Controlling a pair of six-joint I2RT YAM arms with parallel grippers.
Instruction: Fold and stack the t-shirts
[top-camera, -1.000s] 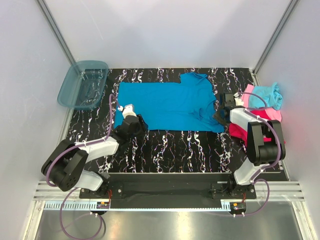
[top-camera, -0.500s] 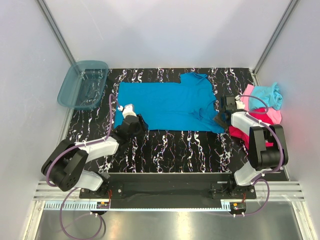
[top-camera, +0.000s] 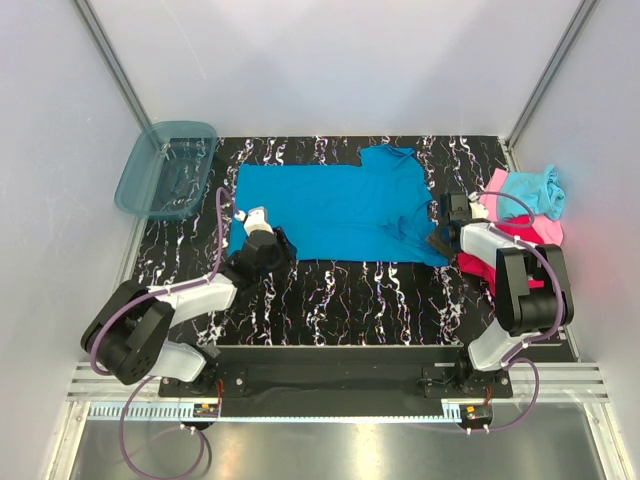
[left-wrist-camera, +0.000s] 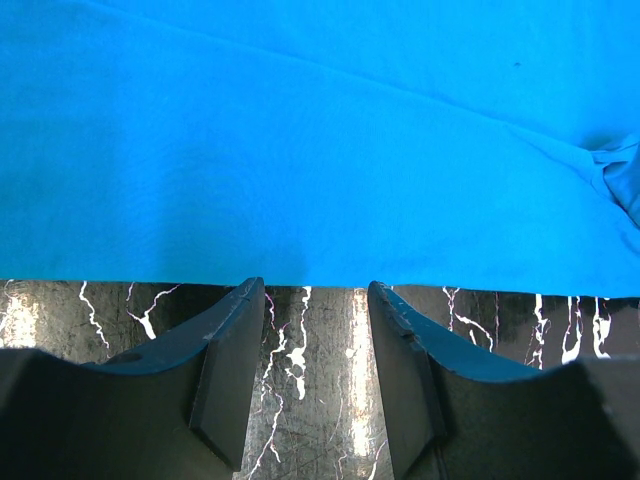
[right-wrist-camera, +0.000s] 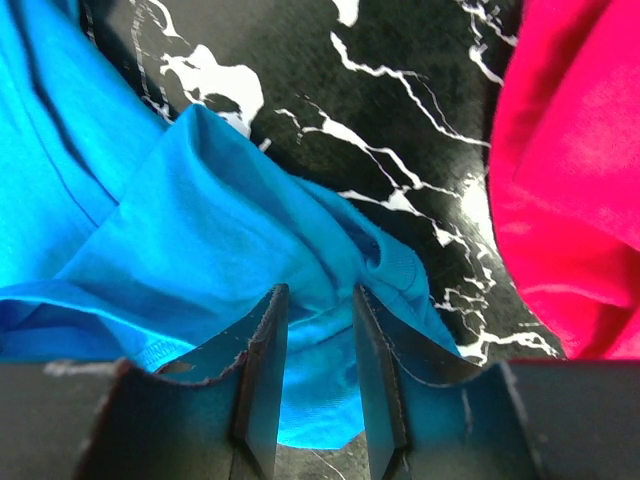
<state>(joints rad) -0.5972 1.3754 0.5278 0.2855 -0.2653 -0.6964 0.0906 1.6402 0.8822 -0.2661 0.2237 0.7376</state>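
A blue t-shirt is spread flat across the back half of the black marbled table, its body stretched towards the left and its collar and sleeves bunched towards the right. The left gripper is held low at the shirt's near left edge. In the left wrist view its fingers are seen spread apart with only bare table between them, and the shirt's hem is just ahead of the tips, apart from them.

The right gripper is placed at the shirt's near right corner. In the right wrist view its fingers stand narrowly apart over a wrinkled fold of blue cloth – whether that cloth is pinched cannot be told.

A magenta-red shirt lies just beside that corner on the table's right edge. Behind it, a light pink shirt and a light aqua shirt are heaped together – the aqua one uppermost. A translucent teal bin is set on the table's far left corner.
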